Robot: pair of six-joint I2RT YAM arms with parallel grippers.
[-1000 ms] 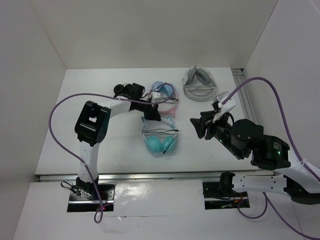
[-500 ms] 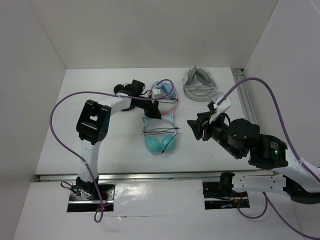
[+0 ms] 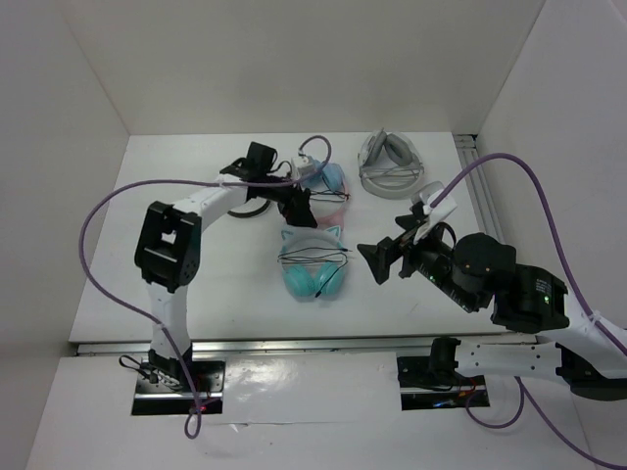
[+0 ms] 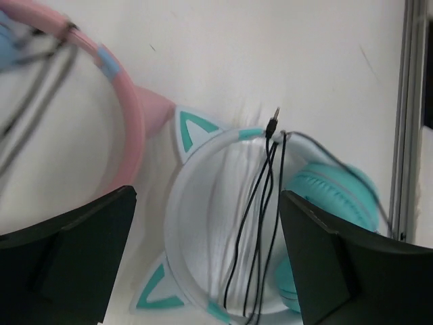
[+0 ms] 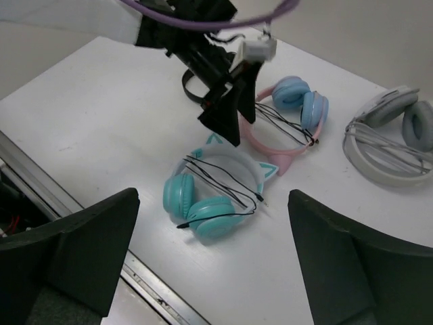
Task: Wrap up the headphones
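Both my tools gape wide and hold nothing: the left tool (image 3: 299, 211) hovers over the far edge of the headphones (image 3: 313, 276), the right tool (image 3: 370, 262) beside them. They lie mid worktop (image 3: 216, 284), black cable (image 3: 313, 258) looped loosely across the band. The left tool has just opened and risen; next, I judge, comes drawing both arms back.

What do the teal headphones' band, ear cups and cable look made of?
Band: seemingly hard plastic, smooth matte white, teal trim. Ear cups: probably padded leatherette, soft rounded edges, slight sheen. Cable: thin black rubbery cord, draping limply in loops; plug tip looks metallic.
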